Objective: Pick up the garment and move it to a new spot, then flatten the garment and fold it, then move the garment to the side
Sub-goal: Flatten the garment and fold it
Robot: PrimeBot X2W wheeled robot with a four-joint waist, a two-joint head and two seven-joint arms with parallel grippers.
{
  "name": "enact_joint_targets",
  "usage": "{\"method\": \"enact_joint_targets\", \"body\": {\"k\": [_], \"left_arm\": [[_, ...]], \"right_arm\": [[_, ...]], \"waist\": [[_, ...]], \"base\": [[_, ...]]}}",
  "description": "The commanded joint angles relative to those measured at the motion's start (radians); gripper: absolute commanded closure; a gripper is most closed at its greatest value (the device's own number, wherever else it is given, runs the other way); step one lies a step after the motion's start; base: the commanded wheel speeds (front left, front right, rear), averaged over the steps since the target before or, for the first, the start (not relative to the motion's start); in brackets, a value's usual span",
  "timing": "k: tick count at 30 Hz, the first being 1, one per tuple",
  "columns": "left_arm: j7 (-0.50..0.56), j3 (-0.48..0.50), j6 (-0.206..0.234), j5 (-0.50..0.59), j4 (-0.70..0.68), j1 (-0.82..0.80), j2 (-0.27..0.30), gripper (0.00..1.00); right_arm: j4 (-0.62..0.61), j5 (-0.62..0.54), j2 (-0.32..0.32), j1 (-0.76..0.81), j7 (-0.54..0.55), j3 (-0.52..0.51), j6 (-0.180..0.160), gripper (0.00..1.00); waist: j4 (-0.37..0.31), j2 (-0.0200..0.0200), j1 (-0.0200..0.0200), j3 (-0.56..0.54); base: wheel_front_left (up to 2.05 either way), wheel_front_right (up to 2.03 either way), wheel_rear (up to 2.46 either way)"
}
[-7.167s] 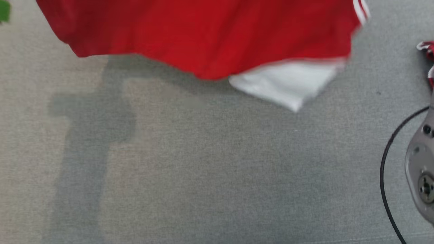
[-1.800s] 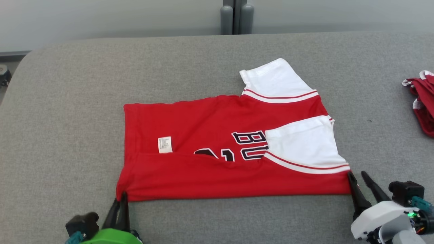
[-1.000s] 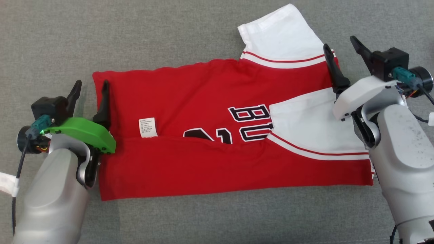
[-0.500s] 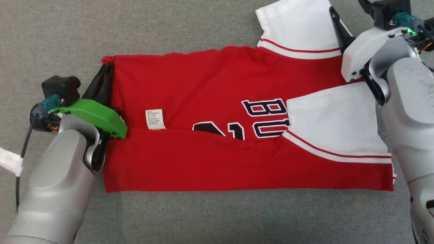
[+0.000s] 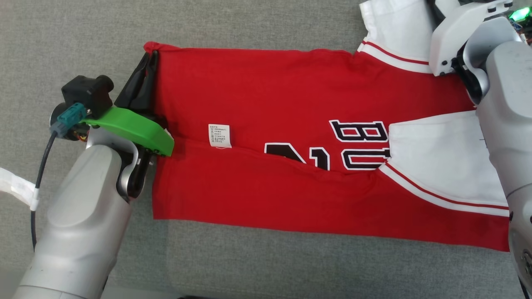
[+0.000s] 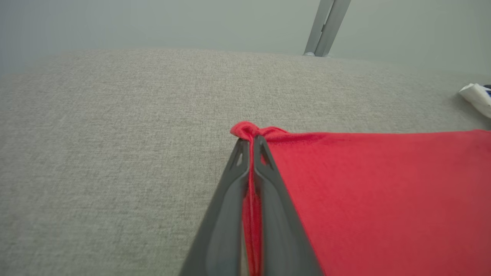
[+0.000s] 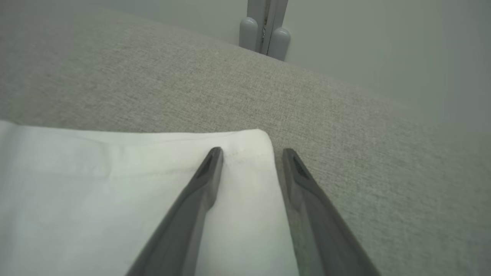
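Jersey (image 5: 291, 104) looks limp, light; left tool (image 6: 249, 141) pinches its 10 o'clock corner, right tool (image 7: 251, 152) spread astride 1 o'clock sleeve (image 7: 115, 184).

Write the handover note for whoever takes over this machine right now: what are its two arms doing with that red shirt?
Left gripper: shut on the far hem corner of the jersey.
Right gripper: fingers apart, straddling the corner of the far white sleeve, not clamped.
The jersey lies flat on the grey table.
Done: near edge folded to the middle.
Left: fold the far edge over, finish folding, move aside.
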Motion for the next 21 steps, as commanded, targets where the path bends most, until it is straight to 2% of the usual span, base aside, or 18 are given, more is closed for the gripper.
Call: {"method": "enact_joint_targets", "body": {"k": [1, 4, 8, 14, 21], "left_arm": [[0.0, 0.013, 0.003, 0.015, -0.012, 0.005, 0.0, 1.0], [0.0, 0.05, 0.003, 0.035, -0.045, 0.012, -0.001, 1.0], [0.0, 0.118, 0.003, 0.077, -0.101, 0.04, -0.009, 1.0], [0.0, 0.182, 0.003, 0.123, -0.144, 0.101, -0.016, 1.0], [0.0, 0.231, 0.003, 0.152, -0.132, 0.212, -0.018, 1.0]], "right_arm": [[0.009, -0.02, -0.01, -0.005, -0.034, -0.017, -0.002, 1.0], [-0.014, -0.071, -0.019, -0.034, -0.155, -0.077, -0.002, 1.0], [-0.039, -0.13, 0.008, -0.035, -0.284, -0.177, -0.002, 1.0], [-0.131, -0.147, 0.068, 0.021, -0.319, -0.255, -0.002, 1.0], [-0.333, -0.032, 0.111, 0.227, -0.32, -0.217, -0.002, 1.0]], "waist": [[0.004, 0.0, 0.0, 0.004], [0.001, 0.0, 0.0, -0.002], [-0.014, 0.0, 0.0, -0.022], [-0.05, 0.0, 0.0, -0.074], [-0.104, 0.0, 0.0, -0.154]], "base": [[0.0, 0.0, 0.0], [0.0, 0.0, 0.0], [0.0, 0.0, 0.0], [0.0, 0.0, 0.0], [0.0, 0.0, 0.0]]}}
